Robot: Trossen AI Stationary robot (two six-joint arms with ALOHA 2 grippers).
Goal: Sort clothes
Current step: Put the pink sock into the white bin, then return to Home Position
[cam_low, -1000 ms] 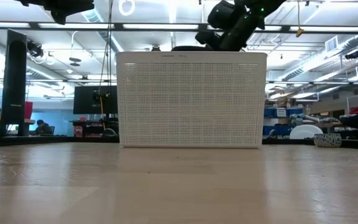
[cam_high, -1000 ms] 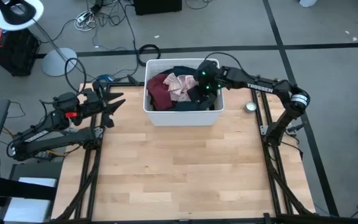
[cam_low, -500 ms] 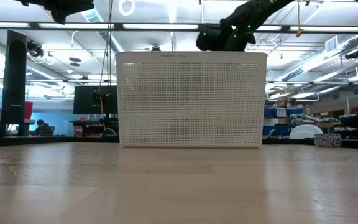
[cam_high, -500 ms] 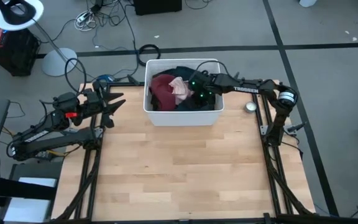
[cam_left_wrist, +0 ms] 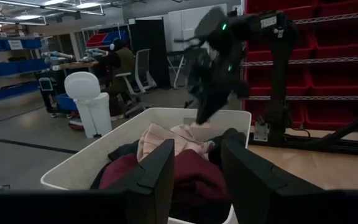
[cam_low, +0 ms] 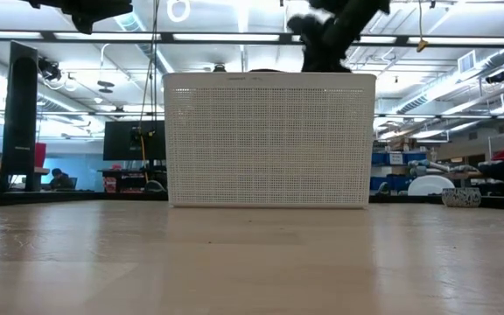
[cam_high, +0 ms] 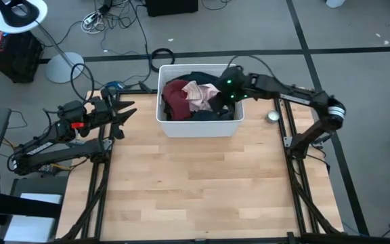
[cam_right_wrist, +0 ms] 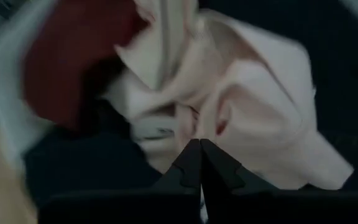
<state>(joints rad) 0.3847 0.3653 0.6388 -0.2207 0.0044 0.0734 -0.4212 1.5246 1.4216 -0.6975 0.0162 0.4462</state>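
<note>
A white bin (cam_high: 198, 129) stands at the table's far middle and holds the clothes: a maroon piece (cam_high: 175, 98), a pale pink piece (cam_high: 196, 95) and dark garments (cam_high: 205, 76). My right gripper (cam_high: 217, 95) is over the bin's right half, shut at the pink piece (cam_right_wrist: 260, 99). In the left wrist view it (cam_left_wrist: 201, 115) points down over the pile. My left gripper (cam_high: 124, 112) is open and empty above the table's left edge, facing the bin (cam_left_wrist: 92, 162). My right gripper has its shut fingertips (cam_right_wrist: 191, 152) on a fold of the pale pink piece (cam_right_wrist: 194, 127), slanting down from the table's right side. The cloth gathers in folds toward the tips. The rest of the piece lies on the pile in the bin.
A small round metal object (cam_high: 273, 116) lies on the table right of the bin. Bare wooden tabletop (cam_high: 195, 183) stretches from the bin to the near edge. In the low view the bin's perforated wall (cam_low: 269, 140) hides its contents.
My right gripper dipped down and leftward into the bin toward the pink piece, then rose and drew back toward the table's right. The pink piece's right edge now reaches farther right.
</note>
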